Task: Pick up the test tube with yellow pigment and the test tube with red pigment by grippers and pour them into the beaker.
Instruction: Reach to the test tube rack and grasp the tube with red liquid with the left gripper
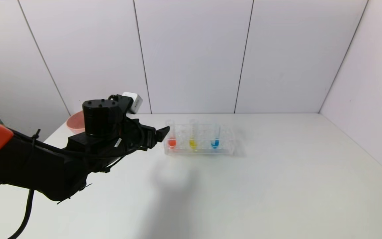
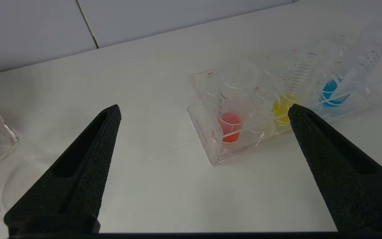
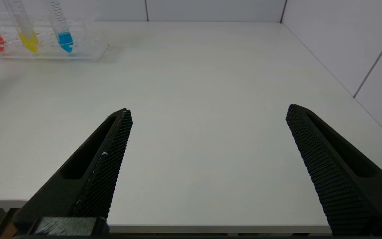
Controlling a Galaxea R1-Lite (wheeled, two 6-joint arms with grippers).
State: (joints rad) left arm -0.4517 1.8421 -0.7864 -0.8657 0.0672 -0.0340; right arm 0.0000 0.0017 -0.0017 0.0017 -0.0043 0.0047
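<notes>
Three tubes crowd the rack (image 2: 211,146) | my left gripper (image 2: 204,109) gapes wide, empty, near the red tube (image 2: 229,126) | risk: nudging the rack or the yellow tube (image 2: 282,109) | right gripper (image 3: 207,113) open, idle

I see a white table (image 1: 277,186) running back to pale wall panels (image 1: 191,56) split by thin dark seams. Another panelled wall (image 1: 373,83) closes my right side. Soft, even light; faint grey shadows lie on the tabletop.
</notes>
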